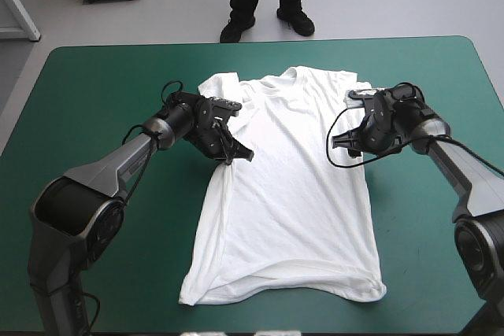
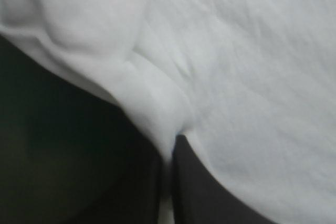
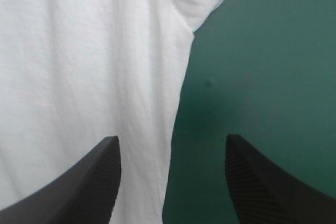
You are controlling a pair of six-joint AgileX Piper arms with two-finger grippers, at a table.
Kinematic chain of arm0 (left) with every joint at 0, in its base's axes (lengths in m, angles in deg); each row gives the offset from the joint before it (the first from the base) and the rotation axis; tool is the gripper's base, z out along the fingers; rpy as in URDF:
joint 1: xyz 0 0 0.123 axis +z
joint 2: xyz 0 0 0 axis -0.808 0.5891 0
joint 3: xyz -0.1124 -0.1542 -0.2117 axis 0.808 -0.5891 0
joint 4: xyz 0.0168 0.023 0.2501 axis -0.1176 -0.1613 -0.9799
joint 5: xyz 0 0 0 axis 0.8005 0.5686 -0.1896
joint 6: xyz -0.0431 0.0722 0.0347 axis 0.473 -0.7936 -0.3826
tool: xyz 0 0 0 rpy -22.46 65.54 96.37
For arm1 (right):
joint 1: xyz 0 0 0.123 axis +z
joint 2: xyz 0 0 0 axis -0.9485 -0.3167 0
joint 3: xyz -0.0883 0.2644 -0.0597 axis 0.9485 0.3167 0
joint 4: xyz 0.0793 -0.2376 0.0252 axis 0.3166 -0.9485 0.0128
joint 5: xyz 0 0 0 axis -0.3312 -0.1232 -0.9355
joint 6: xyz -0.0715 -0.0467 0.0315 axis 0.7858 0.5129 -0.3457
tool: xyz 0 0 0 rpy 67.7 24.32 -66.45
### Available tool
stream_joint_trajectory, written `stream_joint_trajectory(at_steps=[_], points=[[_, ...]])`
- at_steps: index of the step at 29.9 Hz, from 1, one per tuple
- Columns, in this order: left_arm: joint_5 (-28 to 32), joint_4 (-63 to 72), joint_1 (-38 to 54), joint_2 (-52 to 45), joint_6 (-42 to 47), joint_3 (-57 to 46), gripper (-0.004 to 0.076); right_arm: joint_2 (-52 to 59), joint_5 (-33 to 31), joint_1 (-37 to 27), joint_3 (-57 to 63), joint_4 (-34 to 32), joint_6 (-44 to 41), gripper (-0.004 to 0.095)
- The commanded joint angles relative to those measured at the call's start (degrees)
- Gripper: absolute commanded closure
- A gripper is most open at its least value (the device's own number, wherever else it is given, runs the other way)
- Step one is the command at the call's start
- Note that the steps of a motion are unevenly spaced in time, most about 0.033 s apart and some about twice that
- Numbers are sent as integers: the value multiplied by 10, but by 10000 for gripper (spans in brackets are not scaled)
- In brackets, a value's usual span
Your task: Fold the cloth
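Observation:
The white T-shirt (image 1: pixel 287 194) lies spread flat on the teal-green cover (image 1: pixel 94 76), collar toward the far edge and hem toward the near edge. My left gripper (image 1: pixel 234 153) is at the shirt's left side, just below the left sleeve (image 1: pixel 219 84). In the left wrist view it (image 2: pixel 169 142) is shut on a raised fold of the T-shirt (image 2: pixel 252 51). My right gripper (image 1: pixel 350 144) sits at the shirt's right side under the right sleeve. There it (image 3: pixel 170 142) is open, low over the T-shirt's (image 3: pixel 79 51) side edge, one finger over cloth and one over the cover (image 3: pixel 262 51).
Bare teal-green cover runs along both sides of the shirt and beyond the collar. The hem (image 1: pixel 283 293) lies close to the table's near edge.

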Motion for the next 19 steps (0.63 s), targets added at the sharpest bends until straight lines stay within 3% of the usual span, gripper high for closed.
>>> stream_joint_trajectory(at_steps=[1, 12, 16, 19], points=[[11, 4, -2, -1, 1, 2, 734, -1, 25, -4, -18, -2, 7, 359], [10, 8, -2, -1, 1, 2, 734, -68, 40, -4, -19, 46, 9, 388], [14, 2, -2, -1, 1, 2, 734, -81, 40, -3, -19, 75, 36, 594], [18, -6, -2, -1, -1, 2, 734, -87, 41, -3, -19, 89, 37, 834]])
